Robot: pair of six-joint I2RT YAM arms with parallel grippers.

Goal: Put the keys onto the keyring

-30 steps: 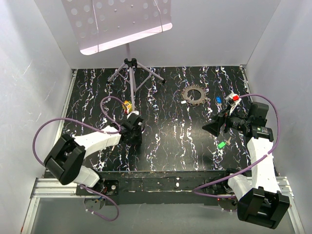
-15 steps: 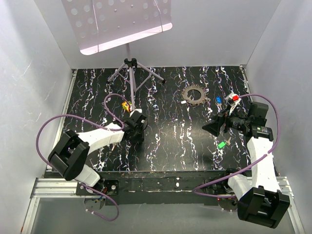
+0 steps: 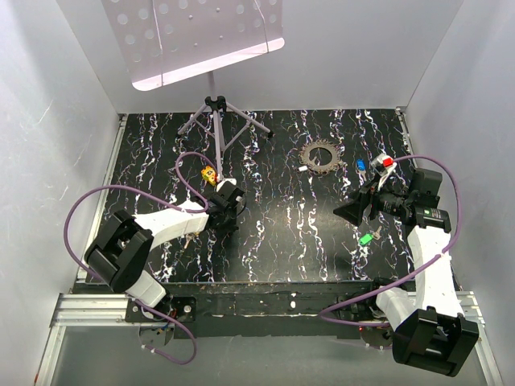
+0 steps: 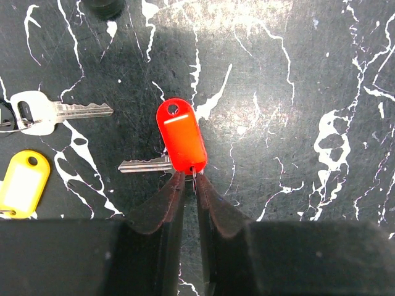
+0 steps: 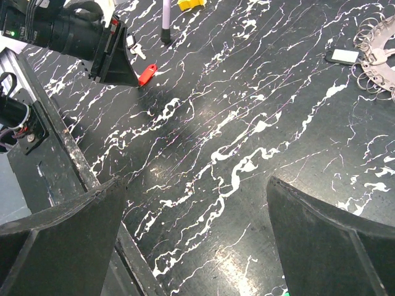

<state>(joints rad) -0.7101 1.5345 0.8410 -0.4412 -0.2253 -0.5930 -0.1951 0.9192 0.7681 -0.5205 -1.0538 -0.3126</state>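
Observation:
A key with a red plastic tag (image 4: 181, 135) and a silver blade (image 4: 145, 164) lies flat on the black marbled table (image 4: 296, 80). My left gripper (image 4: 194, 178) has its jaws pinched on the thin metal loop at the tag's near end; in the top view the left gripper (image 3: 228, 212) hides the key. The right wrist view shows the same red tag (image 5: 147, 74) at the left gripper's tip. The keyring (image 3: 319, 155), a cluster of metal rings (image 5: 376, 46), lies mid-table at the back. My right gripper (image 3: 351, 211) hovers wide open and holds nothing. Blue (image 3: 361, 165) and green (image 3: 366, 238) keys lie near it.
A white-headed key (image 4: 37, 113) and a yellow tag (image 4: 23, 183) lie left of the red key. A small yellow block (image 3: 211, 173) sits by the tripod music stand (image 3: 216, 121), whose leg is close behind the left gripper. White walls enclose the table.
My left gripper has shifted a little to the right and its jaws have closed onto the end of the red-tagged key. The right arm has not moved.

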